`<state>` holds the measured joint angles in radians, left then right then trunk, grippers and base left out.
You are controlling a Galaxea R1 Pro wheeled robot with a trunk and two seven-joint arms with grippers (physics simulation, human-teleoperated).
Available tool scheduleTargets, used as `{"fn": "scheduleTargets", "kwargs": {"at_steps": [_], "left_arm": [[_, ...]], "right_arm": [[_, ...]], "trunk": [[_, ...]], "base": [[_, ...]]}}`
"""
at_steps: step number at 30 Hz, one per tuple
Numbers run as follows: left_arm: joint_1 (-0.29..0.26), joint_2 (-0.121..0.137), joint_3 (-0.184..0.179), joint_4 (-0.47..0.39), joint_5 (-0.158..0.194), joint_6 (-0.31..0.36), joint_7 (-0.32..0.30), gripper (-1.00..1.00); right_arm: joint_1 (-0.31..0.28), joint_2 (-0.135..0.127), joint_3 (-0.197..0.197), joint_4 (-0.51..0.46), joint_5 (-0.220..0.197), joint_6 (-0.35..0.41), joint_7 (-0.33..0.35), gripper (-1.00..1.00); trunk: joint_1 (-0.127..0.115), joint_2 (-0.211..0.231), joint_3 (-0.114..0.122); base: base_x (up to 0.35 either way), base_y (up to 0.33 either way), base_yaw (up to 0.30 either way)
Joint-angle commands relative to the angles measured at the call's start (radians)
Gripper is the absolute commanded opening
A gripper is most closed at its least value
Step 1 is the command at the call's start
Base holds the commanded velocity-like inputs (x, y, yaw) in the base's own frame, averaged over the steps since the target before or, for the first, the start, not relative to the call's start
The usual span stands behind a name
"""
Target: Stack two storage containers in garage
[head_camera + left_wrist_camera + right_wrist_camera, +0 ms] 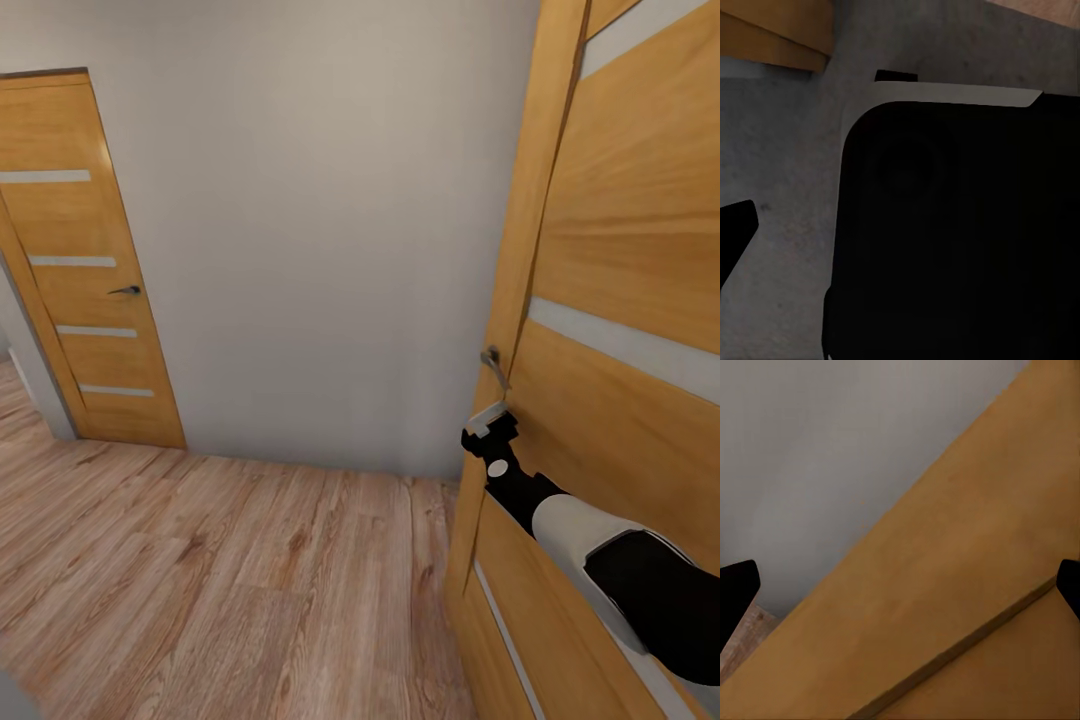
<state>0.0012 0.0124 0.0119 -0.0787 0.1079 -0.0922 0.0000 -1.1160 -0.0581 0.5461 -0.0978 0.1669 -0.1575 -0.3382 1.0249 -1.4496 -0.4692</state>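
Honey-wood doors (640, 300) with pale stripes, grey wall (320, 230), light plank floor (220, 580)

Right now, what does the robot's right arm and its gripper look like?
In the head view the right arm has a glossy black outer shell, then a smooth white rounded segment, then a black wrist bearing a small white round spot. The right gripper is black with a pale grey tip. The right wrist view shows black fingertips.

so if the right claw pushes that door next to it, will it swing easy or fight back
Probably swings rather than flexes: the near door looks like a rigid wood slab, already standing ajar. Likely heavy for the right claw, which sits by the handle. The smooth face may let fingertips slide.
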Motion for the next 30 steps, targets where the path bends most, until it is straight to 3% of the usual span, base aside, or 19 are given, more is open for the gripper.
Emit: {"fn": "scheduleTargets", "kwargs": {"at_steps": [1, 10, 21, 30], "left_arm": [[0.0, 0.0, 0.0, -0.001, 0.009, -0.001, 0.0, 1.0], [0.0, 0.0, 0.0, -0.001, 0.009, -0.001, 0.0, 1.0], [0.0, 0.0, 0.0, -0.001, 0.009, -0.001, 0.0, 1.0], [0.0, 0.0, 0.0, -0.001, 0.009, -0.001, 0.0, 1.0]], "right_arm": [[-0.001, 0.0, -0.02, 0.001, 0.008, -0.002, -0.008, 1.0], [-0.001, -0.001, -0.022, 0.004, 0.007, 0.001, -0.011, 1.0], [-0.001, -0.095, -0.03, 0.009, 0.004, -0.006, -0.003, 1.0], [-0.001, -0.111, -0.031, 0.009, 0.003, -0.007, 0.001, 1.0]], "trunk": [[0.0, 0.0, -0.001], [0.0, 0.0, -0.001], [0.0, 0.0, -0.001], [0.0, 0.0, -0.001]], "base": [[0.026, 0.0, 0.0], [0.005, 0.0, 0.0], [0.0, 0.0, 0.0], [0.0, 0.0, 0.0]]}}
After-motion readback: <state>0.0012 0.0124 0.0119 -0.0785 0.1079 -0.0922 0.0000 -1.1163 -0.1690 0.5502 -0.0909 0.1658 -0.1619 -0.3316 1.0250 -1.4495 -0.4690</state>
